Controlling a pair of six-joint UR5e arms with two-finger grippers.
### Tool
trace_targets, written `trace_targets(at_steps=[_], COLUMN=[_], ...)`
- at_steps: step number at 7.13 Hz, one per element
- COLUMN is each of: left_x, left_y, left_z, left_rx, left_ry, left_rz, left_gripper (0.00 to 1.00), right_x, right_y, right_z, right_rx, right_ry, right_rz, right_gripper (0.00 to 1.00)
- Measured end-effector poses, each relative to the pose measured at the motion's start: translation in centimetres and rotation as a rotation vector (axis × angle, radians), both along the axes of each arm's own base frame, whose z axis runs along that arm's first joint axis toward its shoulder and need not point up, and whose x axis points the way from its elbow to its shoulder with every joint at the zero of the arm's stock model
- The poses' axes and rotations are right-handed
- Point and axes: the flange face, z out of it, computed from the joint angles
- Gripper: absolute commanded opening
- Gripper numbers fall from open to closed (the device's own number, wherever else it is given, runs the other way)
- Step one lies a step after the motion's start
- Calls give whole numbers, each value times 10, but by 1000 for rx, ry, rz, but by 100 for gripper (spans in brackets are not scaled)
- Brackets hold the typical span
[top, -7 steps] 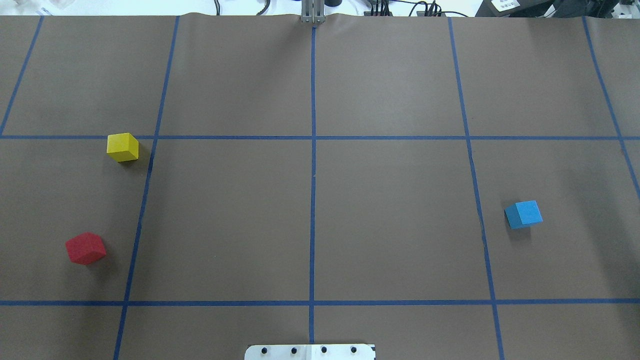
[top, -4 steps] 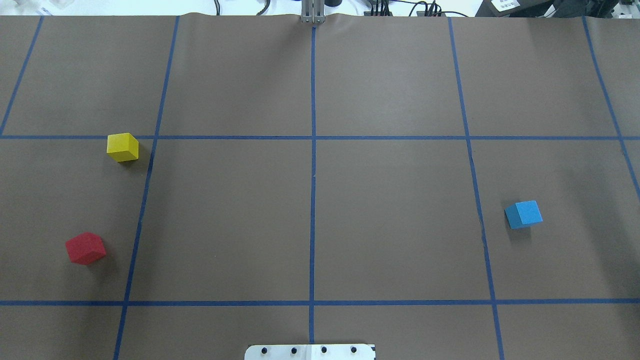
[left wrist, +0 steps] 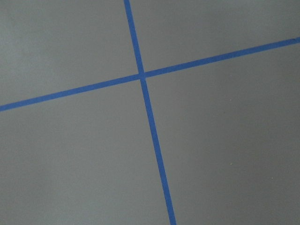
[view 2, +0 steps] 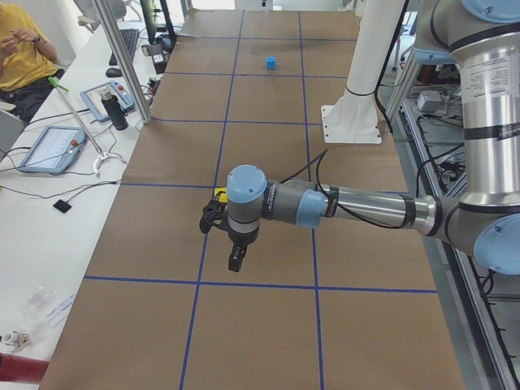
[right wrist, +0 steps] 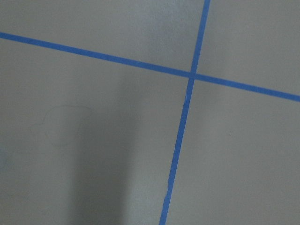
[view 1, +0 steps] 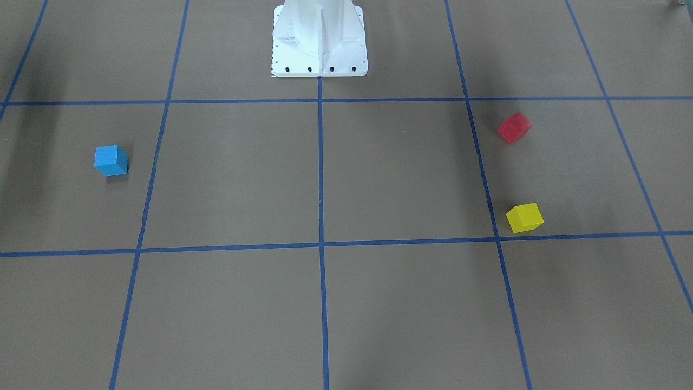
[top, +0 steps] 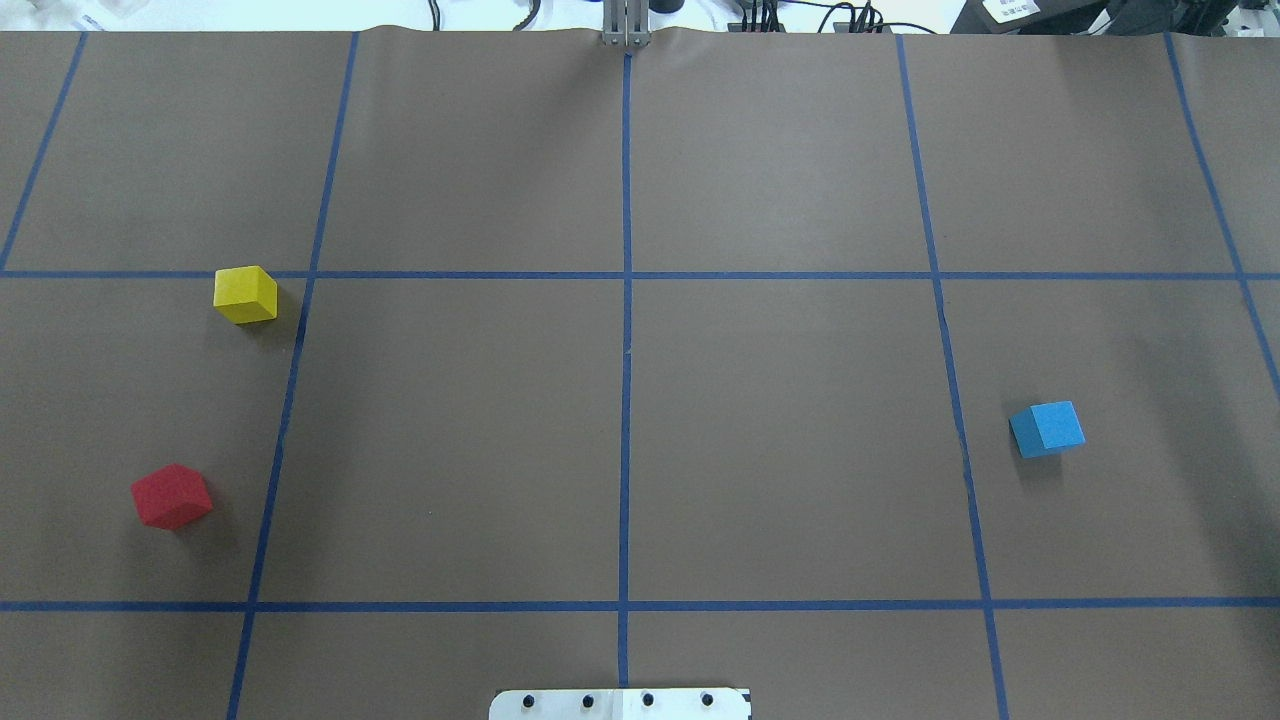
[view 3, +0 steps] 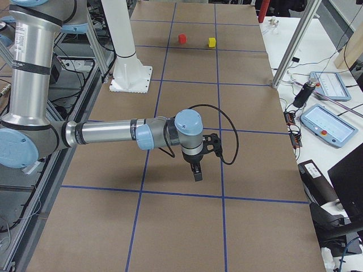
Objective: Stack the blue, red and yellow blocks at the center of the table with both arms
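Three blocks on the table (top: 800, 150), well apart, none at its centre: yellow block (top: 245, 294) and red block (top: 171, 496) toward the left edge, red nearer the robot's edge; blue block (top: 1047, 429) toward the right edge. Above bare table, left gripper (view 2: 236, 258) and right gripper (view 3: 197, 171), pointing down, holding nothing; cannot tell how far open
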Motion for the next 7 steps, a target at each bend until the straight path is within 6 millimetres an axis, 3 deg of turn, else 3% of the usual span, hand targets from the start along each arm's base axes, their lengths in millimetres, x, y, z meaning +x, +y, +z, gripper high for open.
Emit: trace_targets(at_steps=[3, 4, 6, 7], left_x=[0, 0, 0, 0], left_y=[-37, -41, -40, -40], left_z=[-48, -55, -56, -56], left_rx=[149, 179, 213, 221], left_ry=[-7, -6, -3, -2], left_rz=[-5, -4, -4, -4], left_gripper=[100, 100, 100, 100], right_x=[-2, -8, -53, -84], right_y=[-19, -22, -17, -3], right_z=[-19, -28, -46, -45], right_rx=[54, 102, 201, 151], right_ry=[-27, -48, -156, -220], right_rz=[34, 25, -74, -97], right_gripper=[99, 99, 99, 99])
